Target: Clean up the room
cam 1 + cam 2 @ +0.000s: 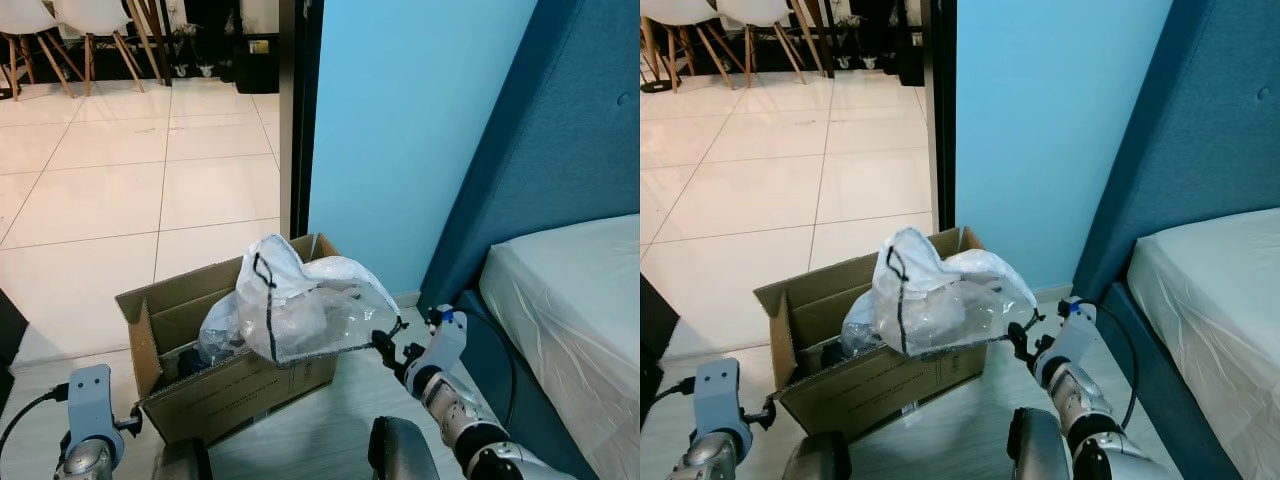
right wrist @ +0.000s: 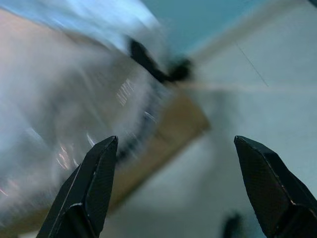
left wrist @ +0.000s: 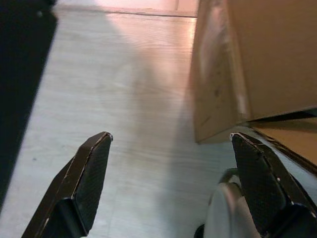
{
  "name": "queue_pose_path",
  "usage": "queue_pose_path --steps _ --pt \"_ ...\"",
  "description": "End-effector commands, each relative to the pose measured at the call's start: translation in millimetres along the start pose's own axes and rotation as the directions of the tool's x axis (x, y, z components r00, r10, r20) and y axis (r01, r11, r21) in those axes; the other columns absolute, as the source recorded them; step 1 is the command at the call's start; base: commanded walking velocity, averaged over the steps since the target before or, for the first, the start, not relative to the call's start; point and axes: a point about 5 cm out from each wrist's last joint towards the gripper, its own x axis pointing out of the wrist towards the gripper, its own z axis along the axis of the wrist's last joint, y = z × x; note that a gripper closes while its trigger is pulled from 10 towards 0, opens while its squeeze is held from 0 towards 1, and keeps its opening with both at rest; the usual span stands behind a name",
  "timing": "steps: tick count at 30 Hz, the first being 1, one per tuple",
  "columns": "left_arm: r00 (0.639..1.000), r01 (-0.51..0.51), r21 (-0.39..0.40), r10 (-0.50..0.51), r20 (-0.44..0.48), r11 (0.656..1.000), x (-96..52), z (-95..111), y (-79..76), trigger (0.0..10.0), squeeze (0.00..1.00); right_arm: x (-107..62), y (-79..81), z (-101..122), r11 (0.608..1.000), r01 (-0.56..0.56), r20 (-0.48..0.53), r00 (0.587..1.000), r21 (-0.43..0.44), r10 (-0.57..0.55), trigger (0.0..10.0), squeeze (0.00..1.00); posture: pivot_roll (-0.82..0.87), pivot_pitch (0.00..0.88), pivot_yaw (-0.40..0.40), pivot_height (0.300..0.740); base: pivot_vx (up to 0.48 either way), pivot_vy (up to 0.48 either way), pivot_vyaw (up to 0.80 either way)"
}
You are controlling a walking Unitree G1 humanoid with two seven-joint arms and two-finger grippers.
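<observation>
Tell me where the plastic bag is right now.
The plastic bag sits on top of the open cardboard box on the floor, just left of the right gripper and in front of the blue wall.

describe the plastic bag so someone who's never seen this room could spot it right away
Start at the light blue wall beside the dark doorway; at its foot an open cardboard box sits on the floor. The plastic bag bulges out of the box's top, the only crumpled, see-through thing there, with a black drawstring along its edge.
</observation>
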Motion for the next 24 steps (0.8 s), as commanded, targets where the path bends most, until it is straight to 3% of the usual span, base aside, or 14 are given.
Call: queue_pose_path --steps 1,4,6,8,11,24 --pt "0.998 -0.020 0.011 0.020 -0.063 1.000 -3.4 -15.4 3.4 10.0 0.00 -5.0 -8.4 -20.5 0.998 0.059 -0.076 0.995 0.016 -0.057 10.0 0.00 0.05 0.000 -0.072 0.497 0.000 0.000 0.00" --pt "0.996 -0.019 0.013 0.020 -0.082 1.000 -4.8 -20.5 1.5 10.0 0.00 -7.3 -12.3 -26.1 0.996 0.083 -0.093 0.992 0.023 -0.081 10.0 0.00 0.05 0.000 -0.075 0.502 0.000 0.000 0.00" --pt "0.990 -0.017 0.018 0.019 -0.139 1.000 -10.3 -37.2 -3.6 10.0 0.00 -13.9 -22.3 -40.6 0.989 0.144 -0.138 0.981 0.030 -0.138 10.0 0.00 0.05 0.000 -0.082 0.512 0.000 0.000 0.00" --pt "0.990 -0.017 0.018 0.019 -0.139 1.000 -10.3 -37.2 -3.6 10.0 0.00 -13.9 -22.3 -40.6 0.989 0.144 -0.138 0.981 0.030 -0.138 10.0 0.00 0.05 0.000 -0.082 0.512 0.000 0.000 0.00" --pt "0.956 0.009 0.076 0.014 -0.292 0.997 -29.3 -82.1 -11.7 10.0 0.00 -29.4 -37.4 -72.6 0.978 0.207 -0.246 0.947 -0.027 -0.207 10.0 0.00 0.05 0.000 -0.086 0.532 0.000 0.000 0.00" --pt "0.932 0.083 0.171 -0.016 -0.361 0.982 -41.0 -104.2 -11.5 10.0 0.00 -35.8 -43.7 -81.8 0.973 0.227 -0.264 0.937 -0.036 -0.229 10.0 0.00 0.04 0.000 -0.082 0.577 0.000 0.000 0.00"
